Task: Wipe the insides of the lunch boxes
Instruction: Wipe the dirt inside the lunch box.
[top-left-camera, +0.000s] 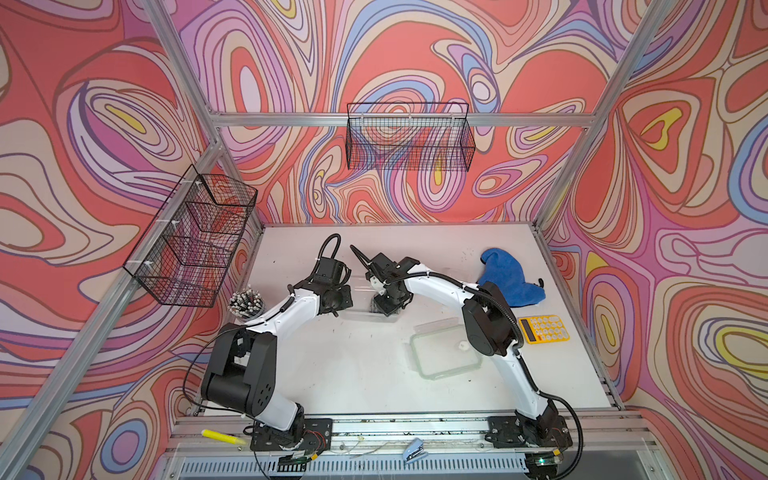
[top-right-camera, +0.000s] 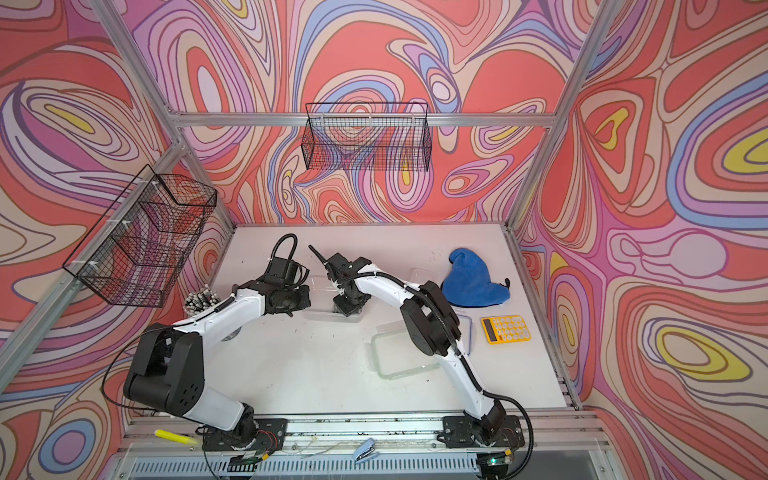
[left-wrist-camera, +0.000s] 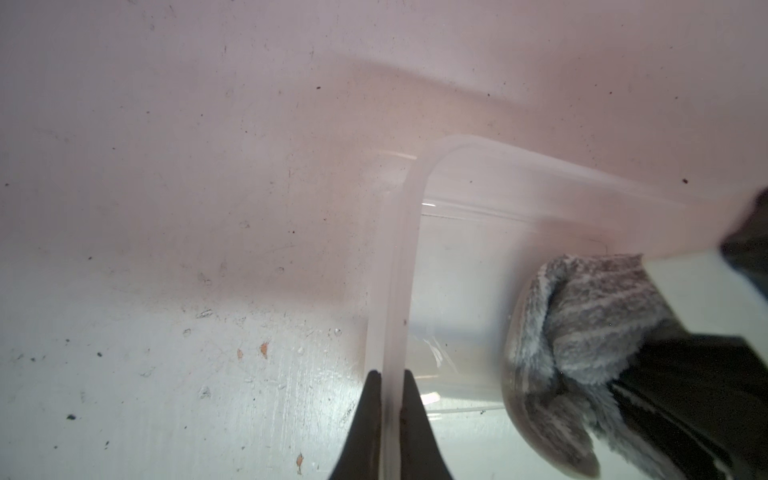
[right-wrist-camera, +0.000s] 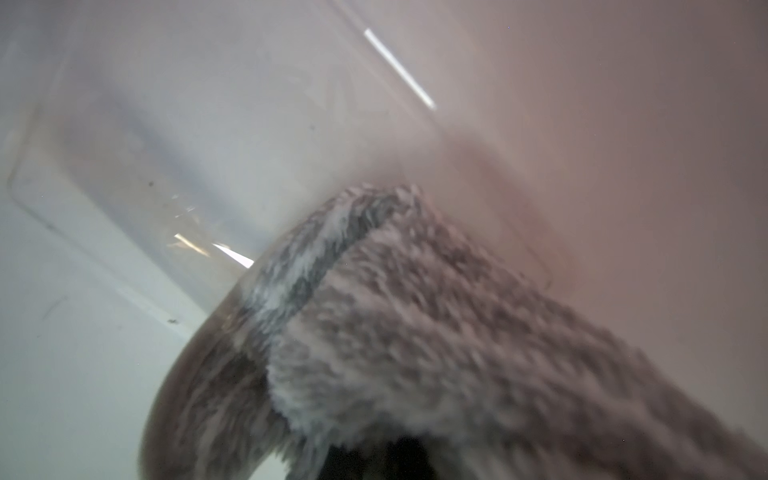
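A large clear lunch box (top-left-camera: 356, 311) (top-right-camera: 326, 314) stands mid-table between the two arms. My left gripper (left-wrist-camera: 390, 374) is shut on its side wall (left-wrist-camera: 397, 257), one finger inside and one outside. From above, my right gripper (top-left-camera: 385, 306) reaches down into the same box, shut on a grey fluffy cloth (left-wrist-camera: 582, 324) (right-wrist-camera: 415, 332). The cloth presses against the box's floor and hides the right fingertips. A second, smaller clear lunch box (top-right-camera: 419, 274) shows faintly behind the right arm.
A blue cloth (top-left-camera: 511, 278) lies at the back right, with a yellow calculator (top-left-camera: 543, 328) in front of it. The green-rimmed lid (top-left-camera: 440, 357) lies flat front right, and a blue-rimmed lid (top-right-camera: 467, 332) lies partly under the right arm. A pen cup (top-left-camera: 247, 303) stands at the left.
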